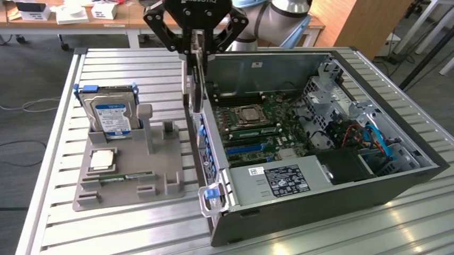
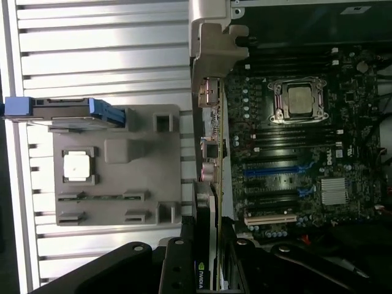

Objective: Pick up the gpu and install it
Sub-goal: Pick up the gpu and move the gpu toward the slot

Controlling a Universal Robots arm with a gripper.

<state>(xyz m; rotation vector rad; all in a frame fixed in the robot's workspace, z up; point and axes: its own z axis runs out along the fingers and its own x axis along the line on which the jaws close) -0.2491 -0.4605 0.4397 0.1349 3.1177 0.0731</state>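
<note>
Ribbed metal table (image 1: pixel 120 69) under an open computer case (image 1: pixel 397 180), gripper (image 1: pixel 199 49) cropped at the top, clamped on the gpu (image 1: pixel 193 87), thin dark card seen edge-on, face hidden, hanging upright above the case's wall on the exterior view's left

Black gripper (image 1: pixel 199 49) on a grey arm (image 1: pixel 287 16)
Matte black linked fingers (image 1: pixel 161 26) with round pivot pins, white lettering across the body — behind it, smooth silver-grey tubing and a pale blue joint cap (image 1: pixel 250 2).
</note>
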